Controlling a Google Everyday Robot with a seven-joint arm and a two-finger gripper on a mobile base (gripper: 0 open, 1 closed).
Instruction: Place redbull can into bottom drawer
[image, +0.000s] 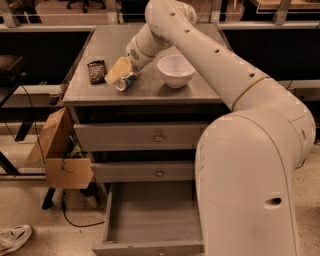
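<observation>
The redbull can (127, 80) lies on its side on the grey cabinet top (150, 90), its silver end facing the front. My gripper (120, 74) is down on it, its tan finger (117, 70) lying over the can's left side. The bottom drawer (150, 220) is pulled out and empty, below the two shut upper drawers.
A white bowl (175, 70) stands just right of the can. A dark brown snack packet (96, 71) lies to its left. A cardboard box (57, 152) hangs at the cabinet's left side. My arm's large white body (250, 175) covers the cabinet's right part.
</observation>
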